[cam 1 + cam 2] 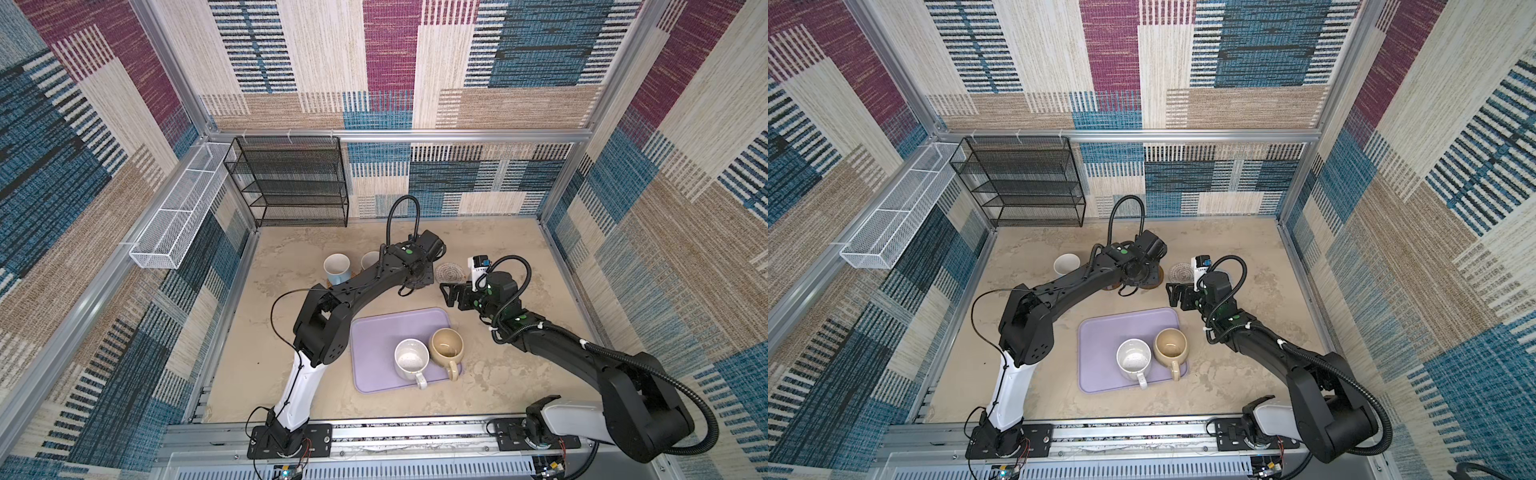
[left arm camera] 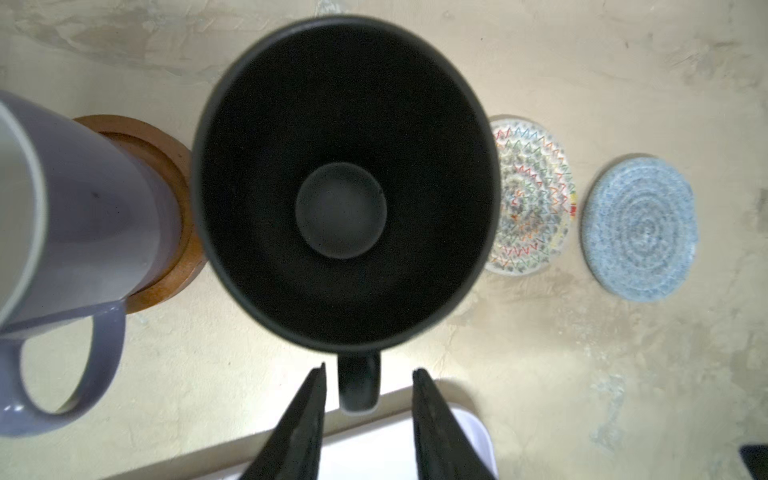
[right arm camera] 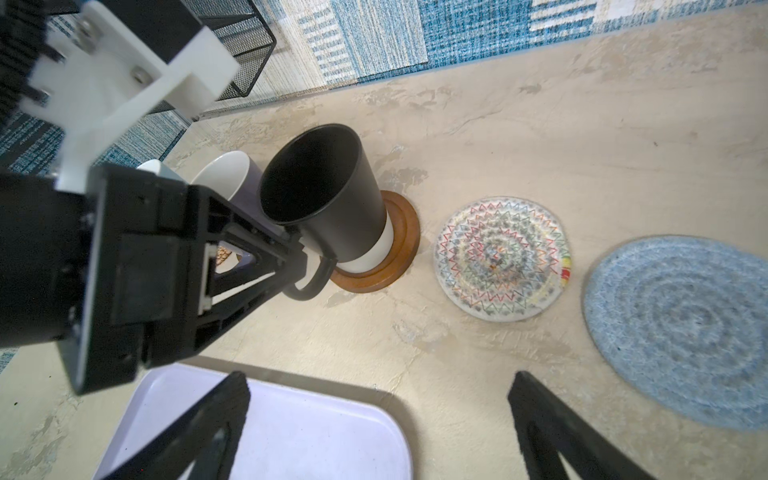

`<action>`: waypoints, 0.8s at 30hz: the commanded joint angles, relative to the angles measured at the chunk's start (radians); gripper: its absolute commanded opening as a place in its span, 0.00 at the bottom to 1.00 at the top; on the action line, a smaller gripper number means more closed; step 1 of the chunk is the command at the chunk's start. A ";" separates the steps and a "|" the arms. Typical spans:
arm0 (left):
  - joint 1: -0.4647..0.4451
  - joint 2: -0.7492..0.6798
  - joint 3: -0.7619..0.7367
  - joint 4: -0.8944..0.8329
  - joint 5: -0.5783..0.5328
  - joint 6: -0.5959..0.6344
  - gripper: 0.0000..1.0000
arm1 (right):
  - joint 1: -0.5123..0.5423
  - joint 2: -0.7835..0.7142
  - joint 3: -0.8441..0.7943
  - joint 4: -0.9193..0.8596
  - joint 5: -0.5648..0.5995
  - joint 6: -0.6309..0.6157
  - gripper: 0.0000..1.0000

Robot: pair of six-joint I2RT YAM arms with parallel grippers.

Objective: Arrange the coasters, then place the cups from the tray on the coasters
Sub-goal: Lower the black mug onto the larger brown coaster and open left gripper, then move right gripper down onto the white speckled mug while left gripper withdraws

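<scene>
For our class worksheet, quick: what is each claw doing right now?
Left claw: open, jaws either side of the black mug's handle.
Right claw: open, empty.

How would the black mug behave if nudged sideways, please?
The black mug is tall and narrows toward its base, so it may tip rather than slide. The raised rim of the brown coaster likely catches its foot. It looks ceramic: probably rigid, breakable.

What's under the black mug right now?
A brown coaster: the black mug stands on it, and the coaster's rim shows around the mug's base in the right wrist view. The coaster's middle is covered by the mug.
</scene>
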 commanded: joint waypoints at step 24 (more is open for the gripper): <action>-0.022 -0.982 -1.081 0.601 0.064 -0.059 0.94 | 0.058 -0.148 0.039 -0.074 -0.161 0.187 1.00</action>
